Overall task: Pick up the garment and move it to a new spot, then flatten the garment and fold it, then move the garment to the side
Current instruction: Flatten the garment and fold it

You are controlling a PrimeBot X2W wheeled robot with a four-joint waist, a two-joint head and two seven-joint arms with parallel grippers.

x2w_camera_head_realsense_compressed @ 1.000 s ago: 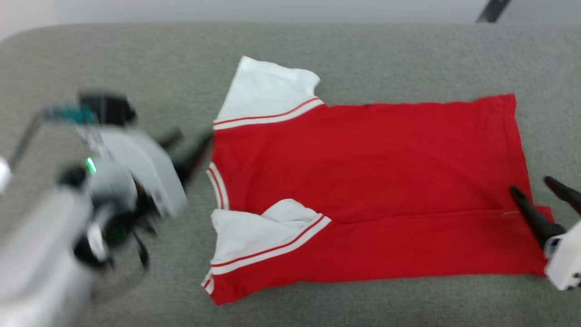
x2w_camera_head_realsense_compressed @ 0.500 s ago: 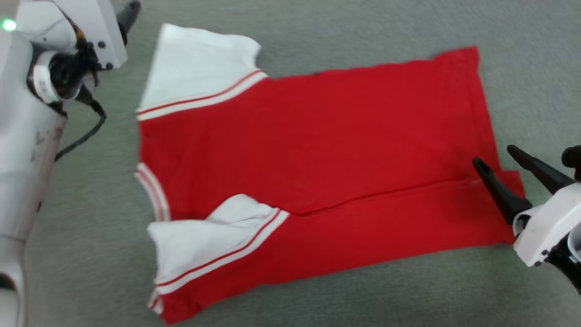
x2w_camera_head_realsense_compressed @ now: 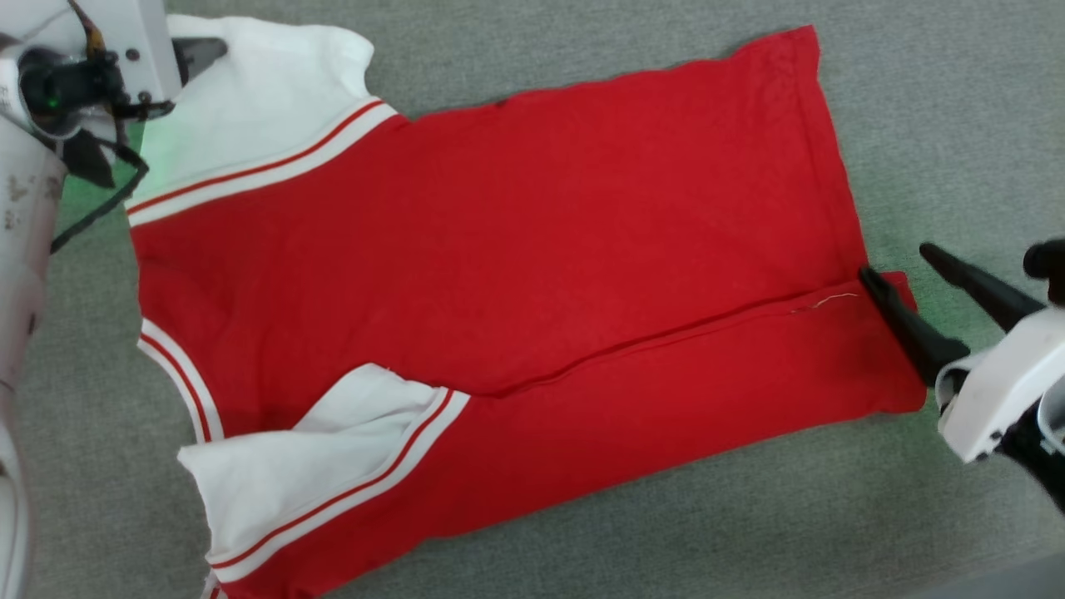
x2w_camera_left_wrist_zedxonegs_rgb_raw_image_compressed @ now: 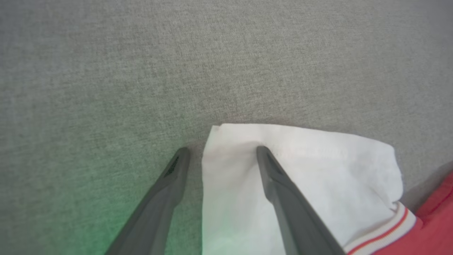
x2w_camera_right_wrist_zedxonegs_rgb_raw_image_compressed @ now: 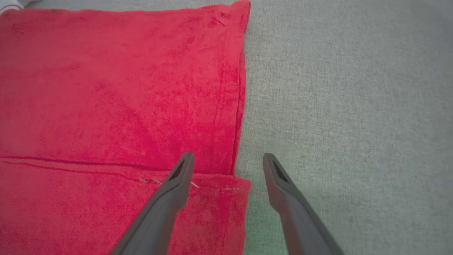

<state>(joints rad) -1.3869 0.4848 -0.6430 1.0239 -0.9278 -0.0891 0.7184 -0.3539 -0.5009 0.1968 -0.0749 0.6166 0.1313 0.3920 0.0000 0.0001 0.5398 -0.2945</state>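
Looking down from the head: red garment (x2w_camera_head_realsense_compressed: 516,249) spread flat on grey cloth surface (x2w_camera_head_realsense_compressed: 940,108), near sleeve corner cut off at the bottom edge. Left gripper (x2w_camera_head_realsense_compressed: 198,51) at the far white sleeve, largely hidden behind its own wrist. Right gripper (x2w_camera_head_realsense_compressed: 897,262) at the hem.

Along the left wrist: fingers well parted, gripping nothing, straddling the sleeve's edge; contact hard to judge.

Along the right wrist: fingers well parted, gripping nothing, straddling the hem by the lengthwise fold.

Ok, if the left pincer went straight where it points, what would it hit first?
Probably the garment, at its white sleeve: the open left pincer straddles its edge, one finger over the sleeve, the other over the grey surface. Depth is unclear.
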